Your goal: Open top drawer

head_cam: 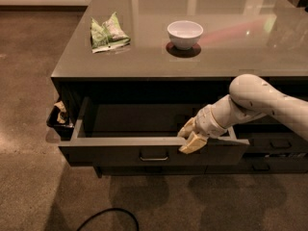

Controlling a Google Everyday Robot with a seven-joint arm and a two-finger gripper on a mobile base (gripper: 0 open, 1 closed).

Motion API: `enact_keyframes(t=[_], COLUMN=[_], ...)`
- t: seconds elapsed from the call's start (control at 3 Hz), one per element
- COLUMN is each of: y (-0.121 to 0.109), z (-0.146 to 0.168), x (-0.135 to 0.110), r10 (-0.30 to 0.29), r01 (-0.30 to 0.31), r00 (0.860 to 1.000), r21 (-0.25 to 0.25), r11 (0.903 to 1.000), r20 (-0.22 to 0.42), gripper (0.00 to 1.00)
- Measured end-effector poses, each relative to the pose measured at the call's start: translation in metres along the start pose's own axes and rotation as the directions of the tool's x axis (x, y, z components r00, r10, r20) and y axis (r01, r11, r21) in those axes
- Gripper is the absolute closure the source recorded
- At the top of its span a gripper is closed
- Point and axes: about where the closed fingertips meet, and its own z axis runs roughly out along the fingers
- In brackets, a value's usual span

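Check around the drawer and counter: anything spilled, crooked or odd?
Nothing looks spilled or damaged. The top drawer is pulled out and looks level. One oddity: the gripper is at the drawer's front edge, right of the pull, not on it. A black cable loops on the floor in front.
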Motion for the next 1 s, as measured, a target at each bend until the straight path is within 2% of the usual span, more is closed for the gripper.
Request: enact_keyframes(t=[0.33, 1.0], y=[0.01, 0.0121], z=[-0.0097, -0.0106], x=[-0.0016, -0.0019], r10=[-0.022, -0.025], r01=[0.022, 0.024], r00=[0.999, 0.999], r21=[-0.032, -0.039], r11=[0.9993, 0.9989], r20=[-0.022, -0.025], gripper=[0.43, 0.0])
